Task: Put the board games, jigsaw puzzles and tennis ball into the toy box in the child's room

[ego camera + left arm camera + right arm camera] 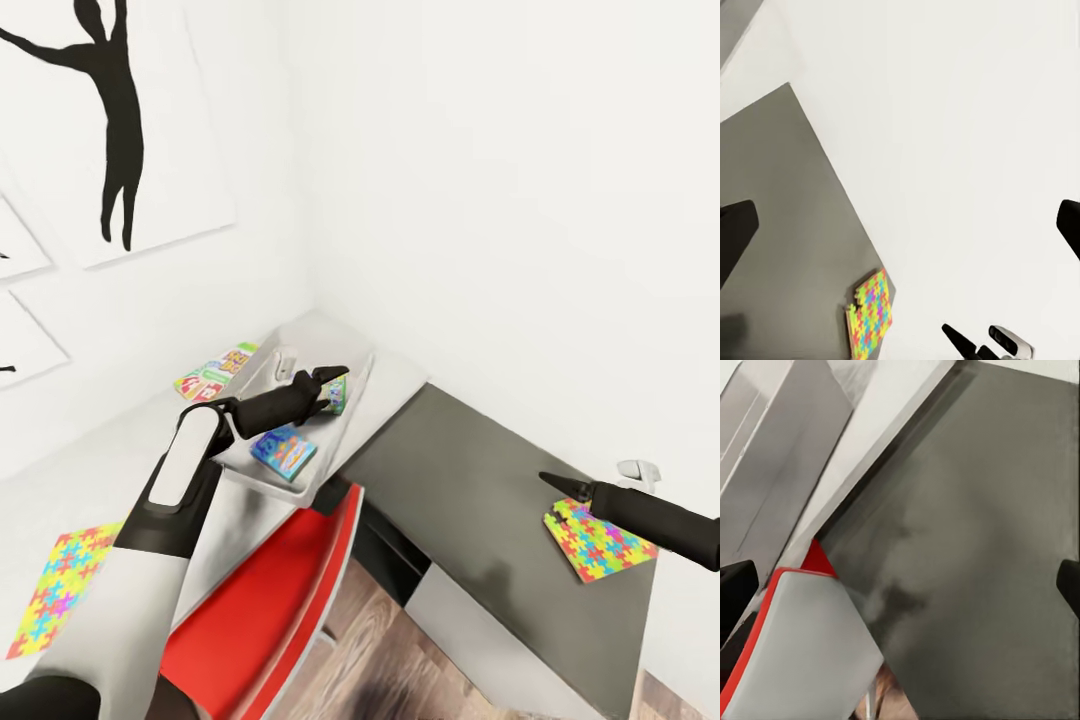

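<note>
Toy box (262, 468) open from above; red chair (275, 600) blocks table (90, 480) front edge.

Worktop (480, 480): dark grey panel, matt, smooth, faint soft shadows; pale part (90, 470) equally matt. Toy box (262, 470): light grey, thin smooth walls, plastic-like. Jigsaw puzzle (598, 542): flat, matt, card-like, bright printed pieces. Chair (270, 600): glossy red shell, smooth. Floor (400, 660): wood planks, visible grain. Walls (520, 200): plain matt white.
</note>
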